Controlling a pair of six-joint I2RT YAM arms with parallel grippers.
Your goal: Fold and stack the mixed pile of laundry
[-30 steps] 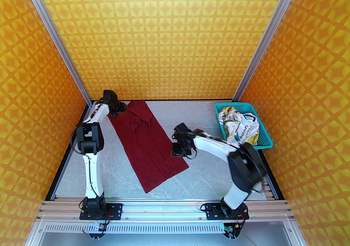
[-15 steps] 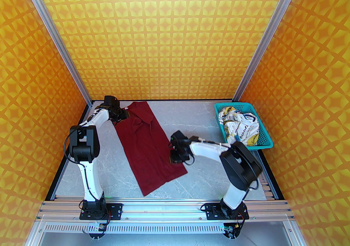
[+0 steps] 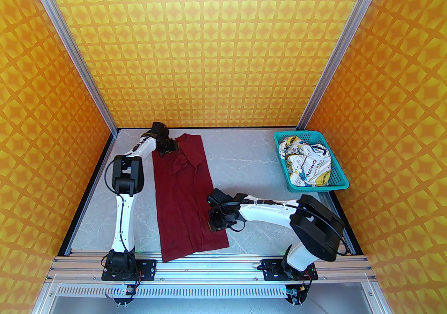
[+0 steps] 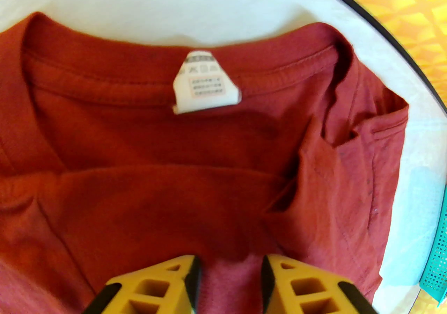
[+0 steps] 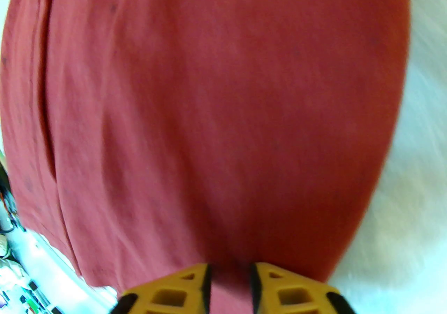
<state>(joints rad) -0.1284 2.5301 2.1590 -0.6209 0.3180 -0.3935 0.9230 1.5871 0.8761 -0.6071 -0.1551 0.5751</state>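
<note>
1. Two garments in play, and the grey surface [image 3: 251,166] carries only one of them: the dark red T-shirt [image 3: 185,197], already narrowed into a long strip left of centre.
2. That strip's long axis runs almost straight front to back, collar at the far end and hem right at the near edge. Imo this is what the next move hinges on.
3. The white printed garment [image 3: 307,164] sits crumpled in the teal basket [image 3: 340,183] at the far right, well apart from both arms. Nothing folded there yet.
4. The left tool [image 3: 167,147] is at the far collar end, on the strip's left side. On its wrist cam the yellow fingers [image 4: 167,284] have red cloth bunched between them, so I'd call it clamped on the shirt just below the neckline.
5. The right tool [image 3: 215,225] is on the strip's right edge, near the hem. Its fingers [image 5: 290,291] are pinched on a ridge of the same red cloth.
6. My guess is the next fold halves the length. The left arm is nearer the collar and the right arm nearer the hem, so one end has to travel along that axis toward the other.
7. The white neck label [image 4: 206,82] lies face up inside the collar, just beyond the left tool.
</note>
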